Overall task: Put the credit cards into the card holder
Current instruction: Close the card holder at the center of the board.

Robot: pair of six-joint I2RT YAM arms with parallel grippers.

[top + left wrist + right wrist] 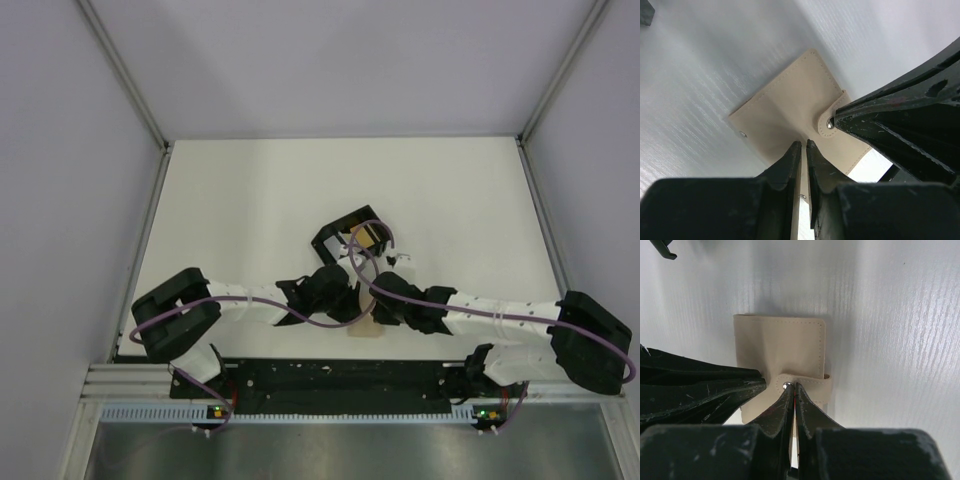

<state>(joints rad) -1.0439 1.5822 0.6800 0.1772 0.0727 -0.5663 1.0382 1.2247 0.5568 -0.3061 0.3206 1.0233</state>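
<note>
The card holder is lying flat on the white table, directly beneath both grippers. The left gripper is pinching a thin tan edge at its near side, while the right gripper, fingers pressed together, is resting its tips at the snap strap.

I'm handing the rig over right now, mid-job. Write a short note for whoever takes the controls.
Left tool: nearly shut, beige showing in its slit, apparently pinching the beige leather-like card holder at its edge.
Right tool: shut, tips at the holder's snap strap.
Holder: lying flat, snapped closed.
Cards: a yellow-orange plastic card shows in the black square tray; a silver-grey one too.
Done: no card in the holder.
Left: unsnap, open, insert cards.
</note>
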